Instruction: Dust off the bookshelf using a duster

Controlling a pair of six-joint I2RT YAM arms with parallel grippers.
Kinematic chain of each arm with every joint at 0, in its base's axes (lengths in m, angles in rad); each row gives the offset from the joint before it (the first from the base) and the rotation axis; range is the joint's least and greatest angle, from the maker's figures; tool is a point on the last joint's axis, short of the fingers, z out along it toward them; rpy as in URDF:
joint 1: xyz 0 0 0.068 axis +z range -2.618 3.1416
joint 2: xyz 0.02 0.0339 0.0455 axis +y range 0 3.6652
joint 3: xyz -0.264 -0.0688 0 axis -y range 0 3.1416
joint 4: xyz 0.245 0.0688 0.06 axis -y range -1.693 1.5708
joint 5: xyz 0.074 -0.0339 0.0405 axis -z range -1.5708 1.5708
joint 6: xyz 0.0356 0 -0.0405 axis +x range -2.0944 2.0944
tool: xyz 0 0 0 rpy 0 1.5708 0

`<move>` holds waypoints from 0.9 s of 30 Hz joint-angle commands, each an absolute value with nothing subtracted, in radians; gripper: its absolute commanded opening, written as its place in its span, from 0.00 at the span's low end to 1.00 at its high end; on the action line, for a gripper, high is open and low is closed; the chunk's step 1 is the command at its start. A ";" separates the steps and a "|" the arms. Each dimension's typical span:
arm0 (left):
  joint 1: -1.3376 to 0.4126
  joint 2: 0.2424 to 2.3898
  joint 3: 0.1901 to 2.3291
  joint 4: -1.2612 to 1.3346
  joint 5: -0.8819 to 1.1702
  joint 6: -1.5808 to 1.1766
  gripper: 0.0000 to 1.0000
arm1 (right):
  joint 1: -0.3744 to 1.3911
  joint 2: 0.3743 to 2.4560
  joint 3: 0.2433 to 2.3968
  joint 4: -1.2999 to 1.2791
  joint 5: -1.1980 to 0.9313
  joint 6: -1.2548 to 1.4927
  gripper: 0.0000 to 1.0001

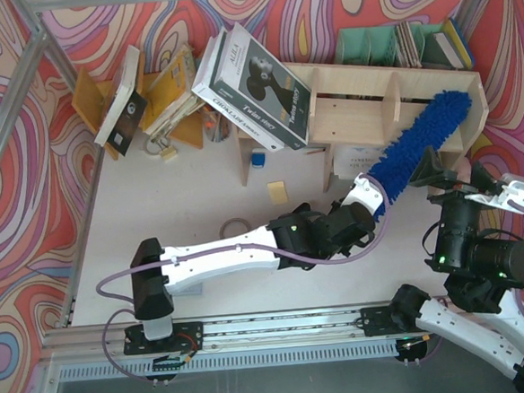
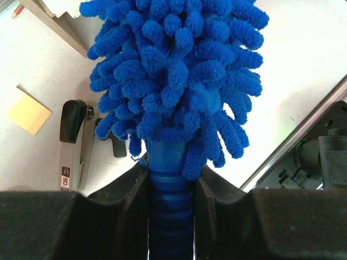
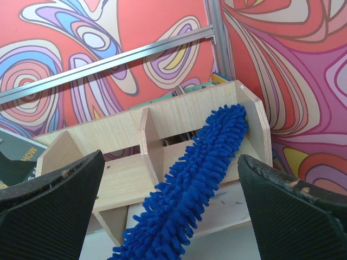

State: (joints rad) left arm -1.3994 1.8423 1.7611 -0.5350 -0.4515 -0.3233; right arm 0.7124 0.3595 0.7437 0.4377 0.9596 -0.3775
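The bookshelf (image 1: 355,109) is a low pale plywood unit at the back right, with upright dividers. The duster (image 1: 416,145) is fluffy and bright blue and slants up to the right across the shelf's right compartment, its tip near the end panel. My left gripper (image 1: 369,205) is shut on the ribbed blue handle (image 2: 169,184), and the duster head (image 2: 179,70) fills the left wrist view. My right gripper (image 1: 450,179) hangs open just right of the duster, holding nothing. In the right wrist view the duster (image 3: 195,179) lies across the bookshelf (image 3: 124,168), seen between the wide-apart fingers (image 3: 54,206).
A big black-and-white book (image 1: 254,85) leans against the shelf's left end. An orange-brown rack of tilted books (image 1: 147,92) stands at the back left. A yellow note (image 1: 278,192), a tape ring (image 1: 237,225) and a stapler-like tool (image 2: 73,146) lie on the table. Green files (image 1: 395,43) stand behind the shelf.
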 commanded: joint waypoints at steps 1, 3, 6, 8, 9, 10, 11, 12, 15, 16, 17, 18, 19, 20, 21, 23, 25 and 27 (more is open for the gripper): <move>-1.395 1.716 1.667 -0.353 -0.458 -0.307 0.00 | 0.710 0.347 0.736 0.482 0.969 -0.382 0.99; -1.395 1.685 1.635 -0.332 -0.460 -0.308 0.00 | 0.709 0.347 0.736 0.482 0.969 -0.383 0.99; -1.397 1.669 1.633 -0.366 -0.469 -0.310 0.00 | 0.709 0.348 0.736 0.480 0.970 -0.381 0.99; -1.400 1.669 1.627 -0.386 -0.466 -0.308 0.00 | 0.709 0.350 0.736 0.480 0.970 -0.381 0.99; -1.400 1.669 1.622 -0.392 -0.459 -0.312 0.00 | 0.710 0.350 0.737 0.479 0.970 -0.382 0.99; -1.401 1.669 1.615 -0.395 -0.448 -0.314 0.00 | 0.709 0.350 0.737 0.479 0.971 -0.382 0.99; -1.402 1.670 1.608 -0.400 -0.438 -0.318 0.00 | 0.709 0.350 0.737 0.479 0.971 -0.382 0.99; -1.404 1.672 1.603 -0.408 -0.439 -0.324 0.00 | 0.709 0.350 0.738 0.479 0.971 -0.381 0.99; -1.411 1.695 1.612 -0.460 -0.456 -0.353 0.00 | 0.709 0.348 0.737 0.479 0.970 -0.382 0.99; -1.415 1.702 1.612 -0.474 -0.454 -0.359 0.00 | 0.710 0.348 0.737 0.479 0.971 -0.383 0.99; -1.419 1.709 1.609 -0.480 -0.456 -0.361 0.00 | 0.709 0.348 0.738 0.479 0.971 -0.383 0.99; -1.426 1.714 1.605 -0.486 -0.455 -0.361 0.00 | 0.710 0.348 0.736 0.479 0.971 -0.383 0.99; -1.434 1.717 1.603 -0.490 -0.455 -0.359 0.00 | 0.710 0.349 0.736 0.479 0.970 -0.383 0.99; -1.443 1.719 1.602 -0.494 -0.459 -0.354 0.00 | 0.708 0.350 0.736 0.479 0.970 -0.382 0.99; -1.452 1.721 1.603 -0.497 -0.464 -0.347 0.00 | 0.709 0.351 0.736 0.479 0.969 -0.382 0.99; -1.470 1.721 1.608 -0.501 -0.481 -0.331 0.00 | 0.709 0.354 0.737 0.478 0.969 -0.381 0.99; -1.487 1.713 1.611 -0.498 -0.499 -0.308 0.00 | 0.708 0.355 0.738 0.476 0.969 -0.381 0.99; -1.501 1.696 1.603 -0.475 -0.513 -0.286 0.00 | 0.708 0.354 0.739 0.474 0.969 -0.380 0.99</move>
